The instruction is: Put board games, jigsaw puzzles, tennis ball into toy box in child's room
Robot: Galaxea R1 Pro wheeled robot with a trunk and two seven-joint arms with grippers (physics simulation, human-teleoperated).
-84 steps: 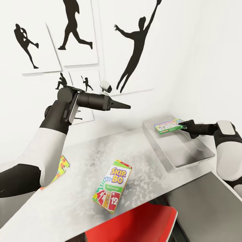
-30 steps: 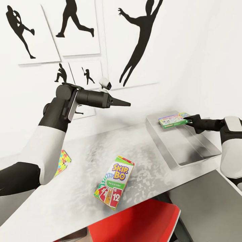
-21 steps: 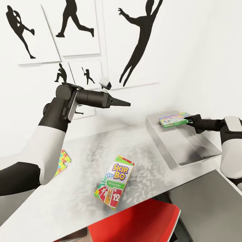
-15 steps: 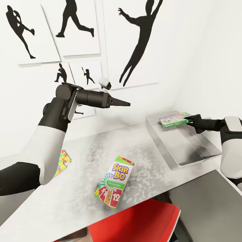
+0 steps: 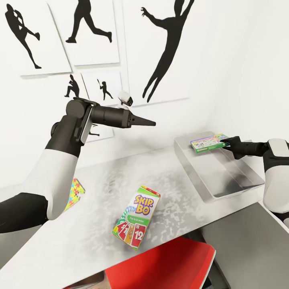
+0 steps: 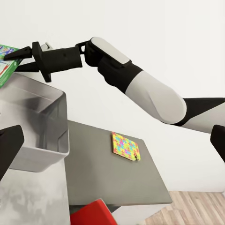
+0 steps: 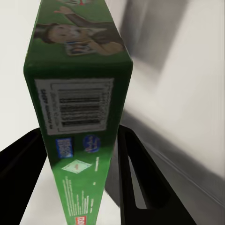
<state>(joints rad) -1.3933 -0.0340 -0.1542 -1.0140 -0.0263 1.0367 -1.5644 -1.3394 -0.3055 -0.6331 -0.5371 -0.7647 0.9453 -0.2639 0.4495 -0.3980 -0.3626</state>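
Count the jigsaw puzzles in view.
2: one puzzle on the pale table behind the left arm, another puzzle on the lower dark unit. Neither is in the tray.

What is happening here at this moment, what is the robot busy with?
The robot is tidying toys into the grey toy box on the table. Its right gripper holds a green-edged board game over the far end of the box, not yet released. The left gripper hangs raised above the table, holding nothing. A SKIP-BO box and a jigsaw puzzle lie on the table.
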